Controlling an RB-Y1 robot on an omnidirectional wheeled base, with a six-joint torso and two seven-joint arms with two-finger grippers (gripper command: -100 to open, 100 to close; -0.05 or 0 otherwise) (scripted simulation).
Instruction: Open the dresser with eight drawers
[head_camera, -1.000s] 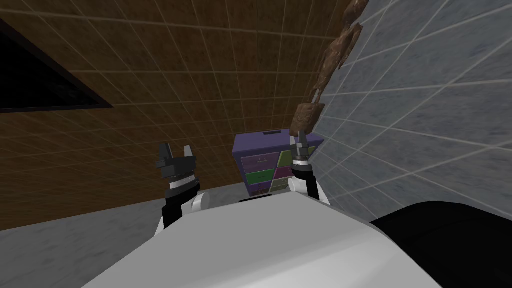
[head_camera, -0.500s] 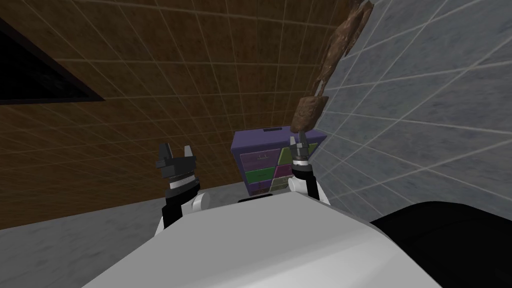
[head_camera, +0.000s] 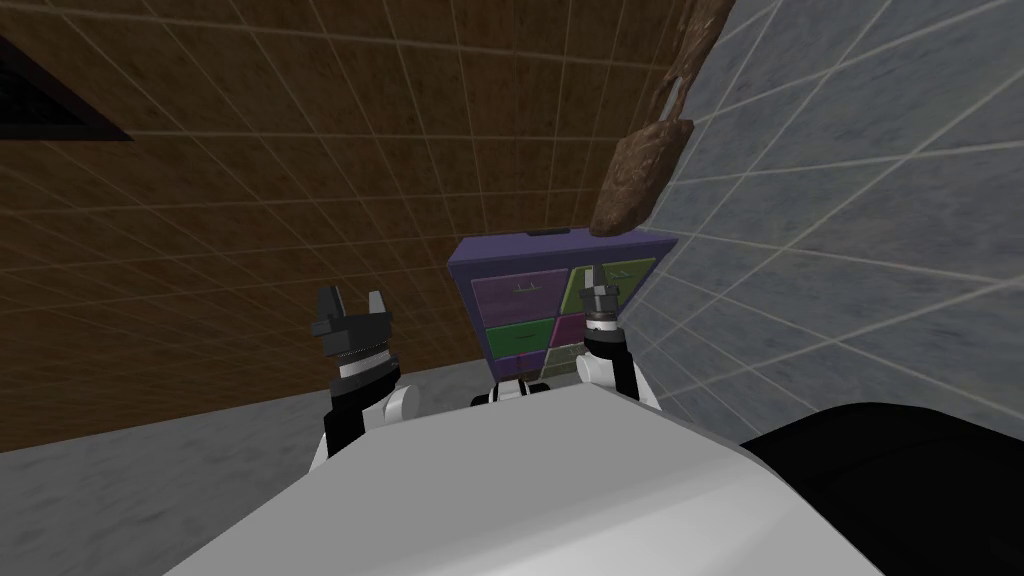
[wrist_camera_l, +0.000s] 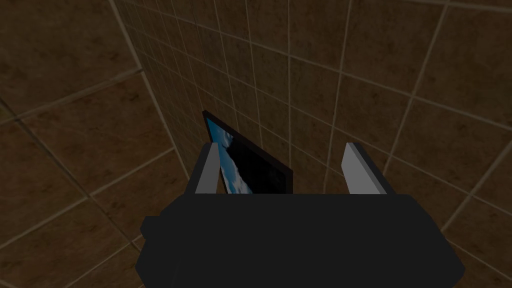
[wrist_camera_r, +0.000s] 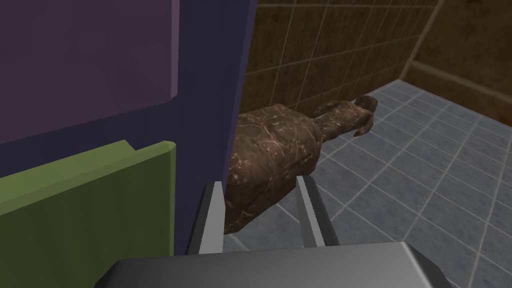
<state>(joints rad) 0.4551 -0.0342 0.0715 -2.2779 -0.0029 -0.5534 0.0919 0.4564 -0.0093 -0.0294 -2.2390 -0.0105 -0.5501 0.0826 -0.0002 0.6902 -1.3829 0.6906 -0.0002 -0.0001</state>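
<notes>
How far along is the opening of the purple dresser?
Done: I stand before the purple dresser. In hand: the right end effector hovers open at its green drawer, gripping nothing; the left end effector is idle, open. Left: grip a drawer and pull; none looks pulled out.

Brown mottled lump (wrist_camera_r: 270, 155) against grey tiles (wrist_camera_r: 425, 165), brown tiled wall (head_camera: 300, 150) behind, dark-framed sky picture (wrist_camera_l: 250, 167) hanging on that wall

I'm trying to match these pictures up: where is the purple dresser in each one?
Head view: dresser in the middle, beyond the right gripper.
Right wrist view: dresser close beside that gripper.
Left wrist view: the left gripper aims elsewhere.
Shared landmark: the brown lump beside the dresser.
</notes>
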